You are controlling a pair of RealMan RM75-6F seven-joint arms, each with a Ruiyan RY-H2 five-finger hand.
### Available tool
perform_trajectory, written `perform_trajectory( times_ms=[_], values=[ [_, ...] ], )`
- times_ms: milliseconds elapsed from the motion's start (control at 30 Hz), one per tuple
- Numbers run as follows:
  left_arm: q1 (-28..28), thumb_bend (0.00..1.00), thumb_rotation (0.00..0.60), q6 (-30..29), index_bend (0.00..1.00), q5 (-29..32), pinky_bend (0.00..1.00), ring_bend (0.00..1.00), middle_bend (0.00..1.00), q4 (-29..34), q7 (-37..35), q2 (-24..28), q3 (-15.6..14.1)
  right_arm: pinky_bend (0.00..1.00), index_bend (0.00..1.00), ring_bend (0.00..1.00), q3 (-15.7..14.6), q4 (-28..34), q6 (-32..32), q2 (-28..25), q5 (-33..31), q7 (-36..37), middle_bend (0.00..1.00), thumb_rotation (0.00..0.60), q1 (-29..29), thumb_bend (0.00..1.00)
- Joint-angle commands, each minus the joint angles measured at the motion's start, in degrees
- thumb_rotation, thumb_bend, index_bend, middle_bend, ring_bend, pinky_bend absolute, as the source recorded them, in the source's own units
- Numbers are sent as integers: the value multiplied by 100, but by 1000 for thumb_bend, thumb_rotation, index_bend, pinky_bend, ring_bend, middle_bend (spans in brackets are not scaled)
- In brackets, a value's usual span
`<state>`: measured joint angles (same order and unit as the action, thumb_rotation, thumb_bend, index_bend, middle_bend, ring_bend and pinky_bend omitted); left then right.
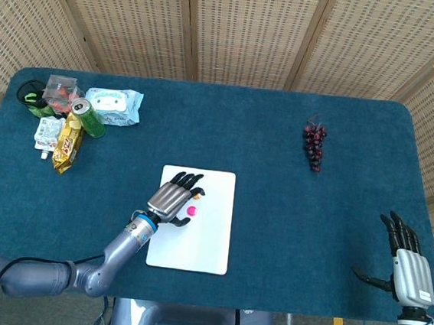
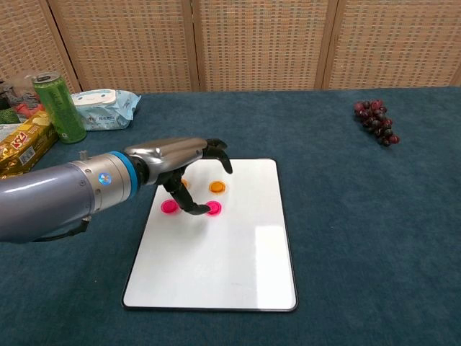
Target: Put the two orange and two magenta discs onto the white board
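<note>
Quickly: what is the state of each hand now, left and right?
Left hand: open, fingers spread above the white board, holding nothing.
Right hand: open, holding nothing.

Silver-grey left arm – blue wrist ring, metallic left hand (image 2: 176,155) with black fingers (image 2: 220,148), matching right hand (image 1: 409,267)

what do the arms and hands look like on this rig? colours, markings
Left arm: smooth silver-grey shell, with a blue ring and a small round blue mark at the wrist. Left hand: metallic silver back, black fingers. Right hand: same build, ribbed silver back plate, black fingers and thumb, black at the wrist, with thin cables showing below it at the frame edge.
</note>
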<state>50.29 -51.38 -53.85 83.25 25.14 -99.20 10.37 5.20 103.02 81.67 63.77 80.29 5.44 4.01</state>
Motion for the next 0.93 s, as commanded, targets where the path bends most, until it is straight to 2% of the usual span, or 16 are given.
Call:
perform_trajectory(
  times_ms=[33, 133, 200, 267, 333, 433, 667, 833, 933],
  values=[
    [-199, 277, 600, -382, 110, -412, 0, 0, 0, 489, -148, 411, -12, 0, 0, 0, 0, 0, -1, -1, 1, -1, 0, 600, 1, 131],
    [-452, 251, 600, -815, 16, -845, 0, 0, 0, 898, -243, 841, -103, 0, 0, 0, 0, 4, 1, 1, -2, -8, 0, 600, 0, 131],
    [-706, 202, 600, -1213, 0, -1163, 0, 0, 0, 1146, -285, 1208, -213, 0, 0, 0, 0, 7, 7, 5, -1, -31, 0, 600, 0, 131],
    [-956, 75, 600, -1561, 0, -1411, 0, 0, 0, 1277, -358, 1528, -316, 0, 0, 0, 1, 12, 18, 12, -1, -56, 0, 600, -3, 131],
    [-1165, 4, 600, -1813, 0, -1511, 0, 0, 0, 1302, -425, 1786, -371, 0, 0, 0, 2, 15, 27, 18, -3, -80, 0, 600, -5, 131],
    [-1700, 0, 600, -2378, 0, -1512, 0, 0, 0, 1261, -599, 2303, -500, 0, 0, 0, 8, 8, 75, 47, 8, -153, 0, 600, -14, 131],
    [-2586, 0, 600, -3278, 0, -1819, 0, 0, 0, 983, -1156, 2581, -800, 0, 0, 0, 25, -35, 165, 113, 42, -284, 0, 600, -24, 131],
    [-3089, 0, 600, -3503, 0, -1749, 0, 0, 0, 896, -1589, 2787, -911, 0, 0, 0, 37, -97, 283, 189, 106, -361, 0, 600, -48, 131],
    [-3260, 0, 600, -3430, 0, -1687, 0, 0, 0, 876, -1740, 2853, -955, 0, 0, 0, 44, -141, 345, 228, 157, -361, 0, 600, -58, 131]
  ],
)
